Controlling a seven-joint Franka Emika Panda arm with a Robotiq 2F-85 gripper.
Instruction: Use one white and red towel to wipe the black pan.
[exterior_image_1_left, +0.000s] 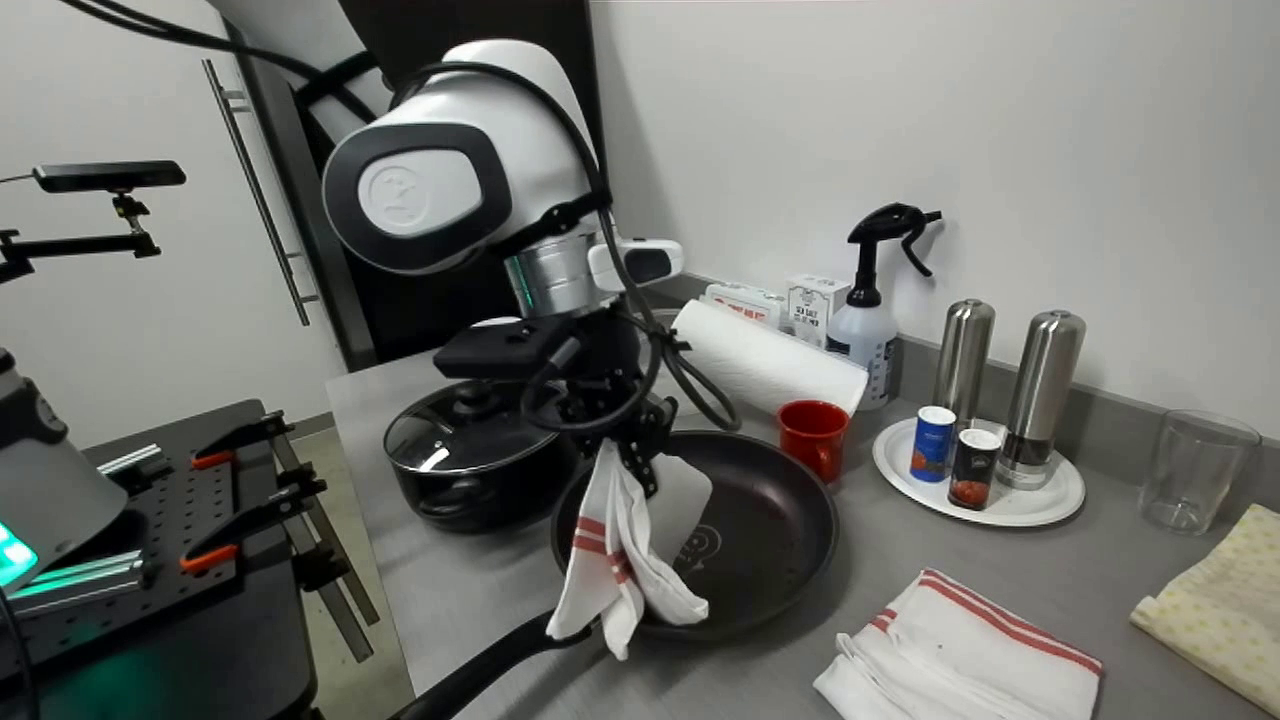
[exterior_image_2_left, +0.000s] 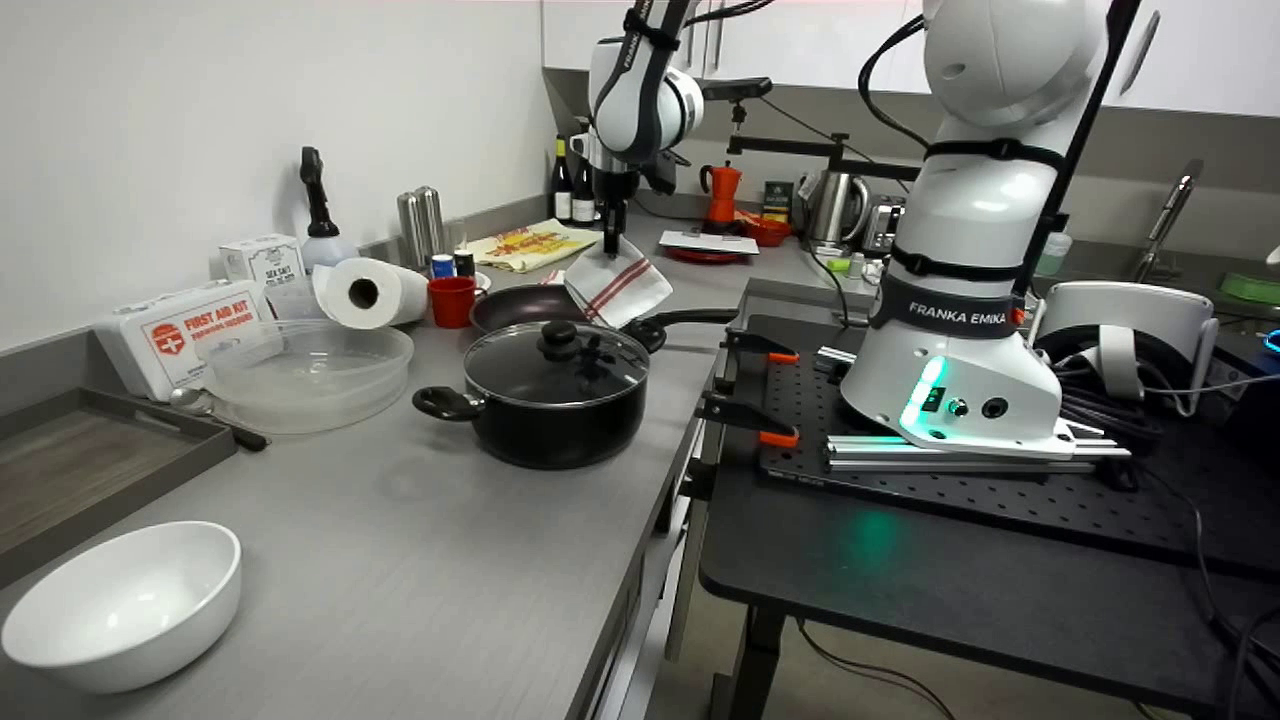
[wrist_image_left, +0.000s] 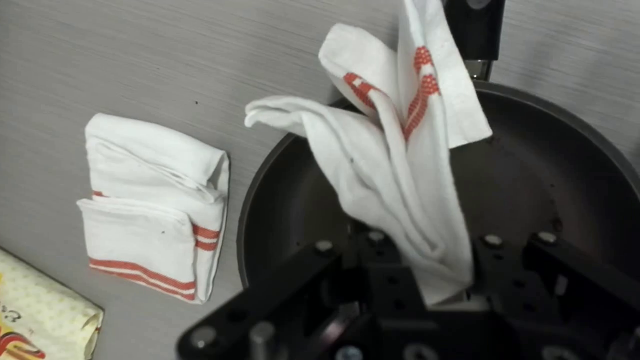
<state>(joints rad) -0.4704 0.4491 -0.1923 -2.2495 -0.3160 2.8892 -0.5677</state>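
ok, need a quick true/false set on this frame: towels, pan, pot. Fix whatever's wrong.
1. The gripper holds a white and red towel. True.
2. A second striped towel lies on the counter, apart from the black pan. True.
3. The second striped towel is spread out fully. False: it is folded.
4. The lid sits on the black pot. True.
5. The black pan is upside down. False: its open side faces up.
6. The black pot stands inside the black pan. False: it stands on the counter.
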